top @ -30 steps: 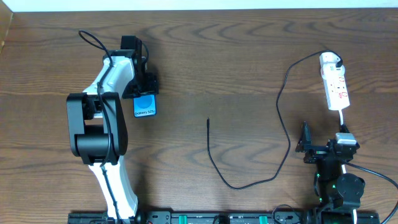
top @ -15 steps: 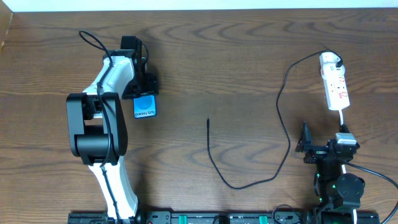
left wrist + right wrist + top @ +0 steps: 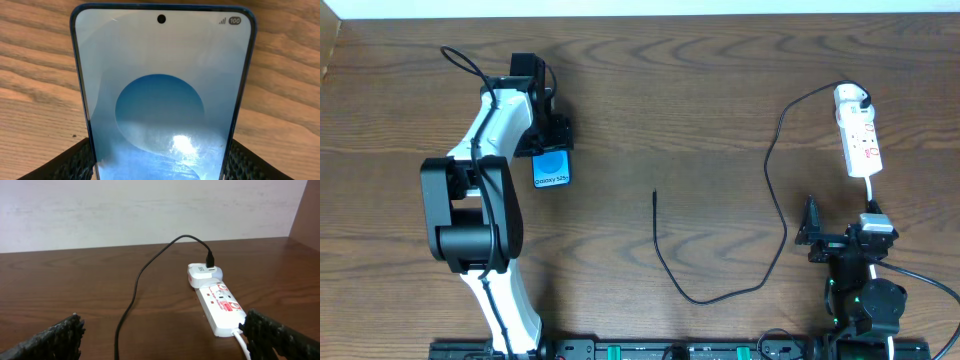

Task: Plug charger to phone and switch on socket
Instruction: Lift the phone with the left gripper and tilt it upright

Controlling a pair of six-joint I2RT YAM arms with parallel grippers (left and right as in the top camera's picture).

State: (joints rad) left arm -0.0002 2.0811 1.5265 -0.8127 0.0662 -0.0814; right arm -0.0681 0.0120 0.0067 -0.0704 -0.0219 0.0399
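Observation:
The phone [image 3: 552, 170] is held screen-up just above the wood table at the left, showing its blue-circle wallpaper. My left gripper [image 3: 551, 151] is shut on it, one finger against each long side. In the left wrist view the phone [image 3: 160, 75] fills the frame between the fingers [image 3: 160, 146]. The charger's black cable [image 3: 775, 215] runs from the white adapter [image 3: 851, 97], plugged into the socket [image 3: 861, 138], to its loose plug tip [image 3: 655, 196] at mid-table. My right gripper [image 3: 840, 238] is open and empty, below the socket [image 3: 220, 307] with the adapter [image 3: 202, 274] beyond it.
The power strip's white cord [image 3: 243, 342] runs toward my right gripper's right finger. A pale wall [image 3: 150, 210] stands behind the table's far edge. The cable loops on the table [image 3: 720, 120] between the two arms.
My left arm has risen slightly, and the phone has moved a little with it. The right arm, the cable and the socket have not moved.

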